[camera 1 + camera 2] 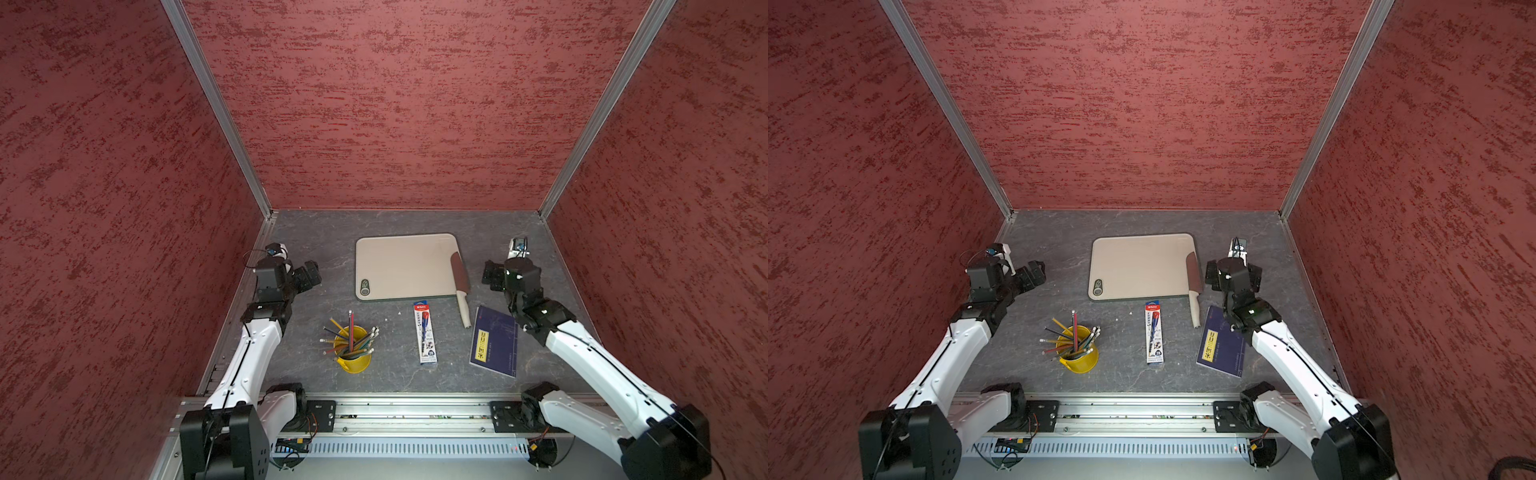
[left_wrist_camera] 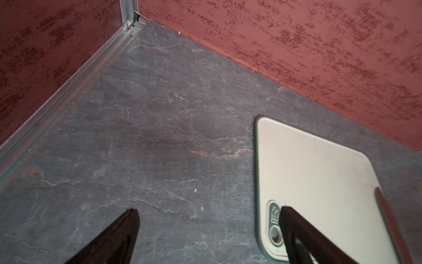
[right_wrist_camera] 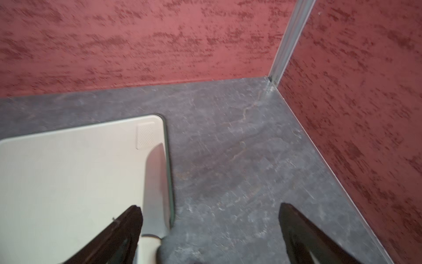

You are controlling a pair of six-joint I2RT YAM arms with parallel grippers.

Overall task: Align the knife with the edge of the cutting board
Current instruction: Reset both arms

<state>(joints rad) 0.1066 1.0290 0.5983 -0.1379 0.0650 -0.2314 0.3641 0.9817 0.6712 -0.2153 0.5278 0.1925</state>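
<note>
Knife [image 1: 460, 277] along cutting board [image 1: 403, 266] edge; handle end in top view only; fingers [image 3: 118, 235] released.

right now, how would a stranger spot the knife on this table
Start at the big beige cutting board mid-table. Along its short edge on the robot's right lies the knife, blade on the board, handle sticking off toward the robot. Its broad shiny blade and white handle set it apart from the slim pen pack and dark blue notebook nearby.
</note>
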